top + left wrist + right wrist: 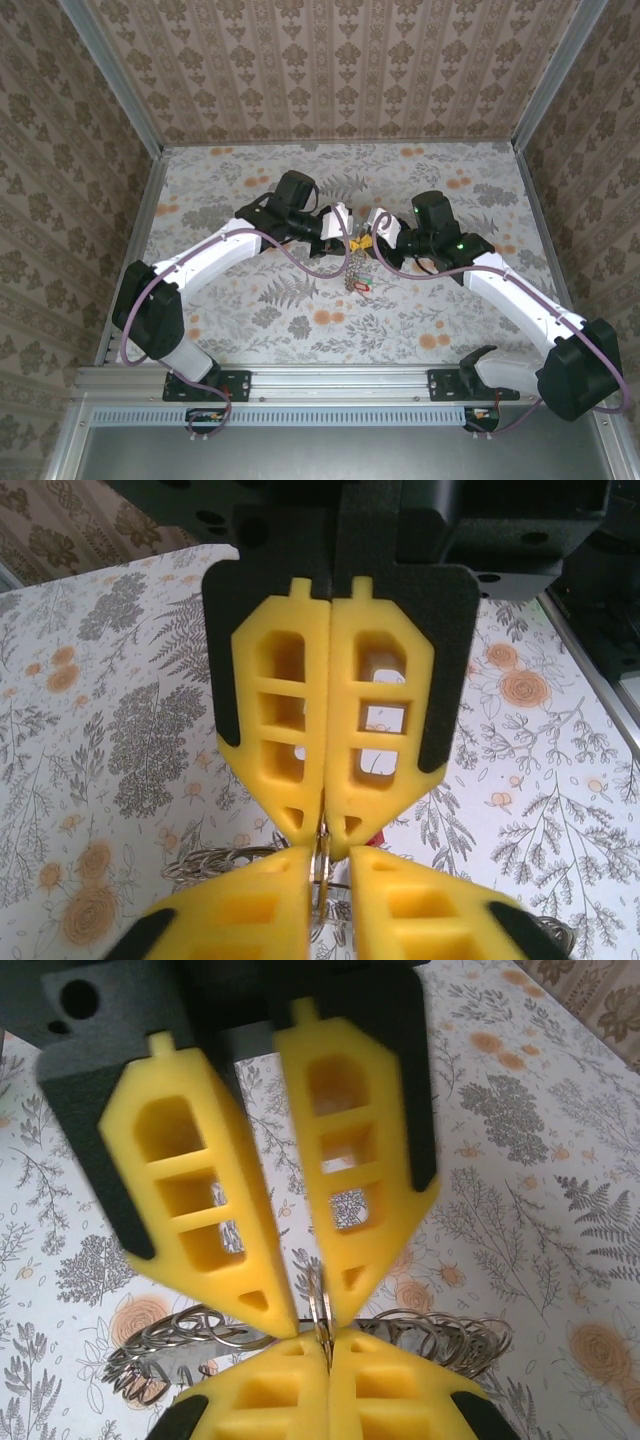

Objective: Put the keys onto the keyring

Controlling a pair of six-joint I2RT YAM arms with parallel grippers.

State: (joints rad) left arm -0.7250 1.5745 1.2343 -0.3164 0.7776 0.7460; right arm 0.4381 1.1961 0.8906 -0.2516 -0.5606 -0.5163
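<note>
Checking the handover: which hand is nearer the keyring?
Neither: both are at it. The left hand is closing on the keyring and the right hand pinches it, from opposite sides, with their fingertips meeting.

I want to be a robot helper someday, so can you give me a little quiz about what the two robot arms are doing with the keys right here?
1. True or false: the left gripper and the right gripper meet tip to tip above the table.
2. Pick one: the gripper fingers are A blue, B yellow, C green.
3. In a few words: what does the right gripper pinch between its tips?

Key: 1 true. 2 B. 3 a thin metal ring.
</note>
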